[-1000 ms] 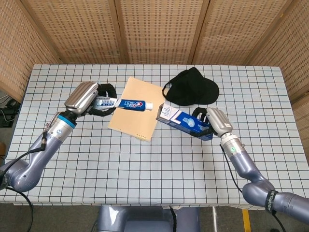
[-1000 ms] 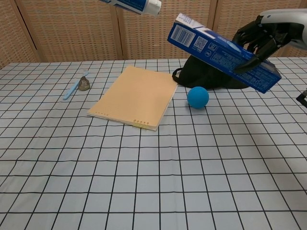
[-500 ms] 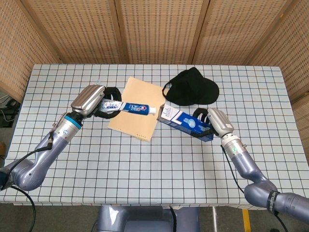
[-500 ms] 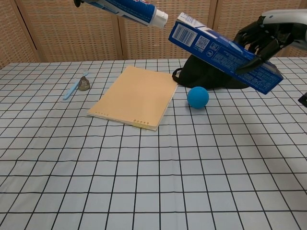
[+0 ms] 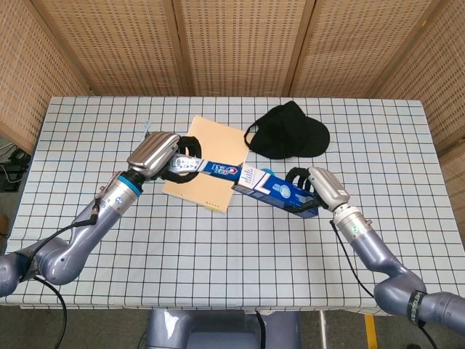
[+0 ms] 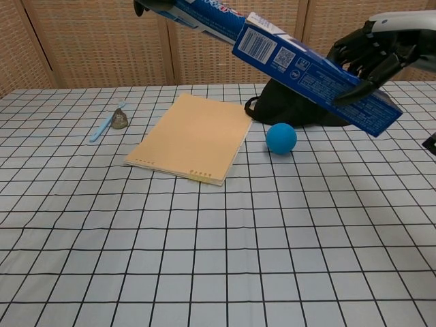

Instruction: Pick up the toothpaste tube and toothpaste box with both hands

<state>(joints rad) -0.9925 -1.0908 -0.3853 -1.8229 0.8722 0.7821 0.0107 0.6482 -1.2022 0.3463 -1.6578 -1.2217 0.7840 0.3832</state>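
My left hand [image 5: 174,161] grips the blue and white toothpaste tube [image 5: 218,169] in the air above the tan notebook [image 5: 205,167]. The tube's cap end meets the open end of the blue toothpaste box [image 5: 276,193], which my right hand [image 5: 309,189] holds tilted above the table. In the chest view the tube [image 6: 204,15] runs down from the top edge into the box [image 6: 313,75]; my right hand [image 6: 371,51] clasps the box's far end, and only the dark fingers [image 6: 146,7] of my left hand show.
A black cap [image 5: 288,132] lies behind the box. A blue ball [image 6: 281,137] rests by the cap, beside the notebook [image 6: 194,136]. A light blue toothbrush [image 6: 105,125] and a small grey object [image 6: 120,121] lie at the left on the checkered table [image 5: 240,262].
My left hand carried the tube rightward until its cap end reached the box's open end. The right hand shifted the box slightly left.
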